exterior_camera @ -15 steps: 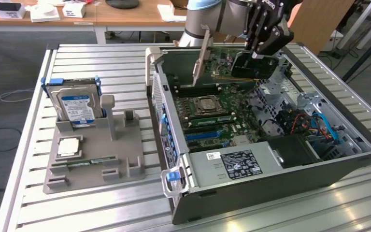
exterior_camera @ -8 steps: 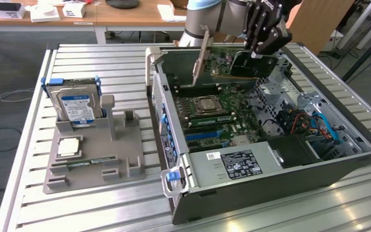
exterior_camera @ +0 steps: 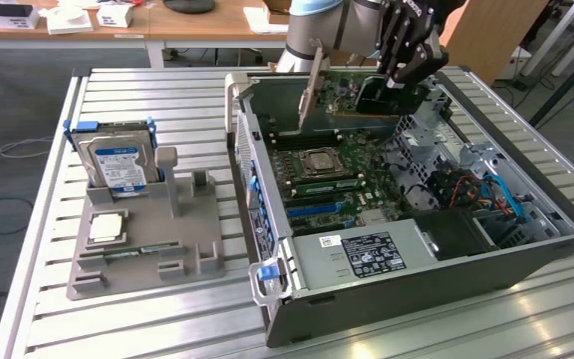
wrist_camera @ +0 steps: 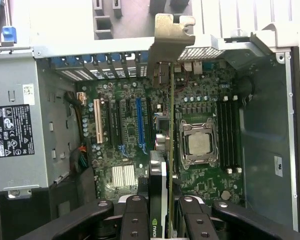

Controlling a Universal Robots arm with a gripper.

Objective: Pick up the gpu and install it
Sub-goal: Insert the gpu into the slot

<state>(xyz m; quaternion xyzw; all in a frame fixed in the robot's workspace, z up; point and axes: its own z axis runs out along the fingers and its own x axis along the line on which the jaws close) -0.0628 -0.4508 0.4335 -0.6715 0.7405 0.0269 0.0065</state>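
The gpu (exterior_camera: 362, 101) hangs tilted over the back of the open computer case (exterior_camera: 417, 277), above the motherboard (exterior_camera: 342, 172). Its silver bracket (exterior_camera: 316, 78) points toward the case's rear wall. My gripper (exterior_camera: 403, 73) is shut on the card's black end. In the wrist view I look down along the gpu (wrist_camera: 162, 165), seen edge-on between my black fingers (wrist_camera: 135, 222), with its bracket (wrist_camera: 172, 37) near the rear slot openings. The card's edge runs between the blue slot (wrist_camera: 138, 125) and the processor socket (wrist_camera: 197, 142); it is held above the board, not seated.
A grey parts holder (exterior_camera: 143, 247) on the slatted table (exterior_camera: 117, 321) carries a hard drive (exterior_camera: 117, 161) and a small RAM stick (exterior_camera: 128, 256). The power supply (exterior_camera: 367, 256) fills the case's near end, with cables (exterior_camera: 486, 194) at the exterior view's right. A wooden desk (exterior_camera: 197, 26) stands behind.
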